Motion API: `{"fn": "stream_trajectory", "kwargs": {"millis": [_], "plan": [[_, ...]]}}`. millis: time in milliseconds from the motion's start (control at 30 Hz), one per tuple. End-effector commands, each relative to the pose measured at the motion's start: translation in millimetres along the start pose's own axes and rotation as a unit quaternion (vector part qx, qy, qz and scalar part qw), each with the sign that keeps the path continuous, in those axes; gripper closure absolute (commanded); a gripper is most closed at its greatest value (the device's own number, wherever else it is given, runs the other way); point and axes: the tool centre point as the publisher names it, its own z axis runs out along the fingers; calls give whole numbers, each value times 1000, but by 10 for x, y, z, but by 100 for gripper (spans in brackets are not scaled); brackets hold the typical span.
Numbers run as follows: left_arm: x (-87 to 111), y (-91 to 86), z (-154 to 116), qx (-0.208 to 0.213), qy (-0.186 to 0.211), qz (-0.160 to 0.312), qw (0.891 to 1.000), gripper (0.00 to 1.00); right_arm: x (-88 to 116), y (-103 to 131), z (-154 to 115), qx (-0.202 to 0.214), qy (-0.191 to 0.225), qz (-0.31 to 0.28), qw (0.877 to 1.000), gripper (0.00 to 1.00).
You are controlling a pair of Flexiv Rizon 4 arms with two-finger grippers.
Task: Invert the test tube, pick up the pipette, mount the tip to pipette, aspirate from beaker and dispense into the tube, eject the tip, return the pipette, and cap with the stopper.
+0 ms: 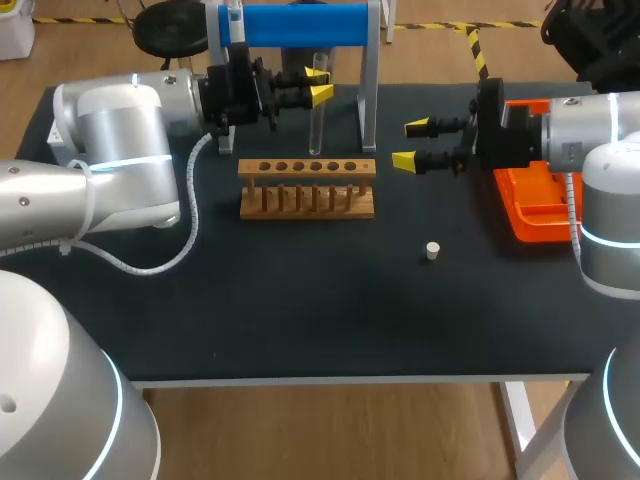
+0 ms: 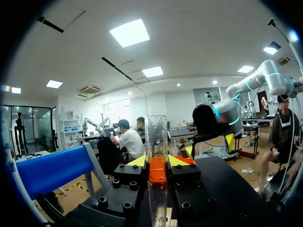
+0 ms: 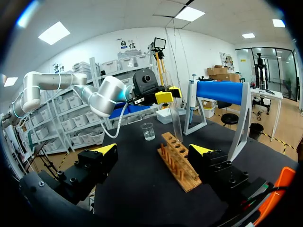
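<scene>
My left gripper [image 1: 318, 86] is shut on a clear test tube [image 1: 317, 120], holding it upright near its upper end over the back of the wooden rack [image 1: 307, 188]. In the left wrist view the tube [image 2: 156, 137] stands between the yellow tips, gripper [image 2: 157, 163]. The right wrist view shows the tube [image 3: 176, 120] reaching down to the rack [image 3: 177, 161]; I cannot tell if it sits in a hole. My right gripper [image 1: 412, 143] is open to the right of the rack, gripper [image 3: 154, 150] with nothing between its fingers. A white stopper [image 1: 432, 251] lies in front. The pipette [image 3: 191, 94] hangs on its stand.
The blue-barred stand [image 1: 300, 25] rises behind the rack. A small glass beaker [image 3: 147, 131] sits beyond the rack's far end in the right wrist view. An orange tray [image 1: 535, 210] lies under my right arm at the table's right side.
</scene>
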Motion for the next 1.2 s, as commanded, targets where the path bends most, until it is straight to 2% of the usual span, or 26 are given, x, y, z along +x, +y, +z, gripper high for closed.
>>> {"fn": "stream_trajectory", "kwargs": {"millis": [33,267,500,800,1200], "plan": [[-10,-1,1,0,2,-1,1000,100,-5,-21,54,-6,-4,-8,1000,0],[-10,-1,1,0,2,-1,1000,100,-35,-90,183,-18,-10,-46,999,0],[-10,-1,1,0,2,-1,1000,100,-81,-256,354,-16,-28,-75,997,0],[-10,-1,1,0,2,-1,1000,100,-168,-461,591,3,-47,-73,996,0],[-10,-1,1,0,2,-1,1000,100,-288,-591,759,17,-71,-76,994,0]]}}
